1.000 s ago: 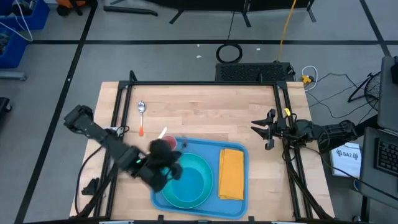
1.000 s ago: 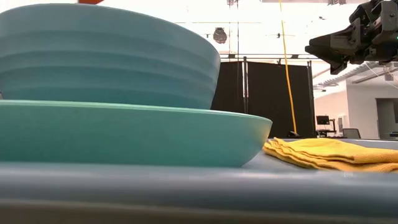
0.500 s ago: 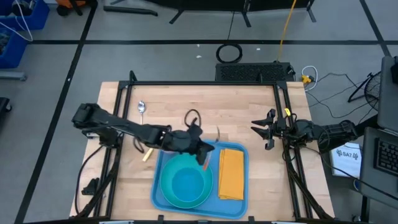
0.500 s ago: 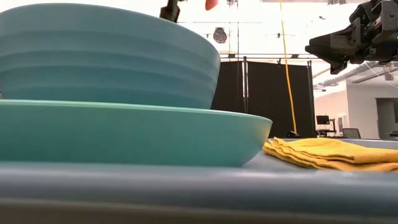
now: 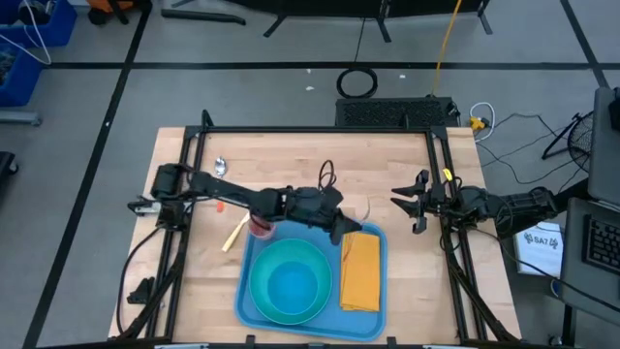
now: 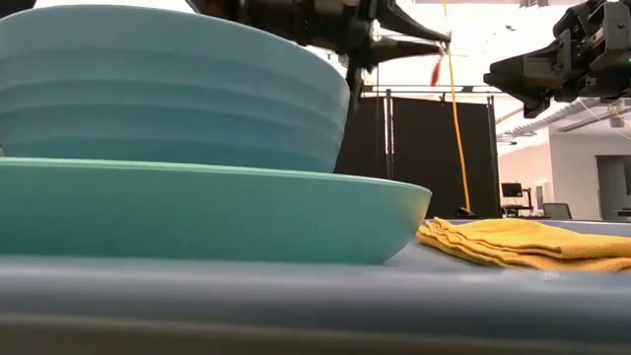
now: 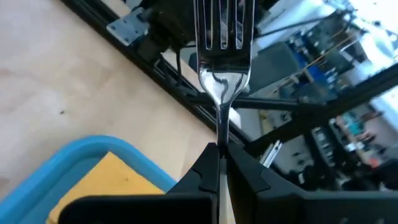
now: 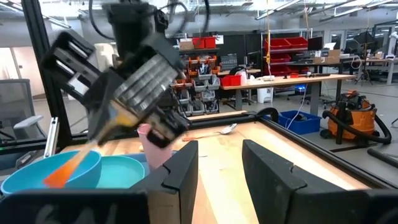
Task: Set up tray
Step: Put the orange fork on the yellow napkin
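Left gripper (image 5: 354, 224) clenched on one fork (image 7: 222, 74), tines pointing outward, above the tray's far edge.

One blue tray (image 5: 373, 312) at the table's near edge, long axis left to right, holding one plate (image 5: 262, 305), one bowl (image 5: 291, 281), one yellow napkin (image 5: 359, 271). Right gripper (image 5: 407, 204) released, off right.

Right gripper (image 8: 219, 163): own two dark fingers parted, a clear gap between them. Wooden table (image 8: 230, 140) runs ahead of them. Beyond the fingers, the left arm's gripper (image 8: 134, 93) hangs blurred above the table, with an orange handle (image 8: 71, 167) slanting down from it. Teal bowl (image 8: 56, 171) sits below that handle. Pink cup (image 8: 151, 146) stands just beside the bowl. Spoon (image 8: 214, 131) lies on the table beyond the cup. Workshop benches and red bins (image 8: 286, 46) behind the table.
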{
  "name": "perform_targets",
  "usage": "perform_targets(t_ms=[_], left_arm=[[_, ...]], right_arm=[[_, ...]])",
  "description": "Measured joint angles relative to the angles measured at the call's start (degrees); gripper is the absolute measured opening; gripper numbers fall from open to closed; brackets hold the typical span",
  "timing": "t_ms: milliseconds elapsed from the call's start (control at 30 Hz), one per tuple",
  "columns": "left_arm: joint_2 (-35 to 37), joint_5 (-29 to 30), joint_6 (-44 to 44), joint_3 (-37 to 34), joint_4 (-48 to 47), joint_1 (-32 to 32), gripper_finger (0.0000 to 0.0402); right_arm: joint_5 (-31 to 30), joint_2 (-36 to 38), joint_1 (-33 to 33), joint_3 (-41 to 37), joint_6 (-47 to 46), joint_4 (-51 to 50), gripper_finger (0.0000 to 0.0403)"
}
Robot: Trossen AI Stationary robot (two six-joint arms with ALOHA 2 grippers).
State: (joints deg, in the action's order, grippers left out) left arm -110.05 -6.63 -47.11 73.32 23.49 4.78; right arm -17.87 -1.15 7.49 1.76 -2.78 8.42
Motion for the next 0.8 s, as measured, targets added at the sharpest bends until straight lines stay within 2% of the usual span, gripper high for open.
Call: perform_targets(t_ms=[100, 233, 533, 800], left_arm=[[-2.8, -1.4, -4.9, 0.0, 3.3, 0.2, 0.0010], [-4.2, -0.5, -10.5, 0.0, -0.3, 1.3, 0.0010], [-4.0, 14.5, -23.9, 0.0, -8.1, 5.9, 0.0010], [-4.2, 17.6, -31.1, 0.0, -10.5, 7.3, 0.0010]], right_arm=[[0.0, 0.0, 0.0, 0.0, 0.0, 0.0, 0.0116], [0.0, 0.0, 0.0, 0.0, 0.0, 0.1, 0.0116], [0.0, 0.0, 0.0, 0.0, 0.0, 0.0, 0.0116], [0.0, 0.0, 0.0, 0.0, 0.0, 0.0, 0.0116]])
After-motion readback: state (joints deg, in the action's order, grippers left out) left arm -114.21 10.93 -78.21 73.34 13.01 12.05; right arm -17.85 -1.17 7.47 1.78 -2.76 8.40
